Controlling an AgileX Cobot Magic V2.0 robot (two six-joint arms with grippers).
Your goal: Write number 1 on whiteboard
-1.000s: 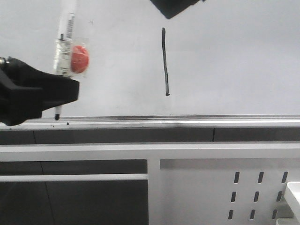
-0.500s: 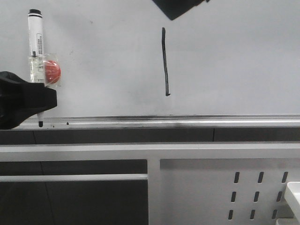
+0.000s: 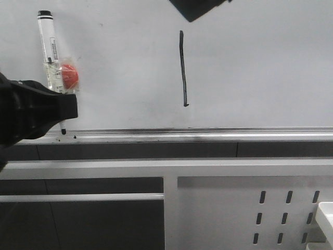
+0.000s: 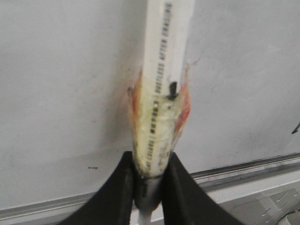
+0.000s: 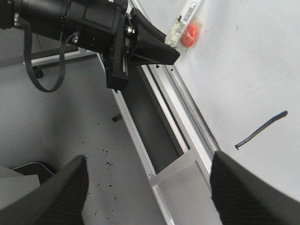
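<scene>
Gripping one marker, the left gripper is closed; one number 1 is seen on one whiteboard; right gripper spread wide.

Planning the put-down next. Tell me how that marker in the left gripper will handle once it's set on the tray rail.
The marker looks like a slim, rigid round barrel, so it would probably roll on the tray rail. The taped-on red lump may act as a stop. It seems light; the left gripper holds it near the tip alone.
</scene>
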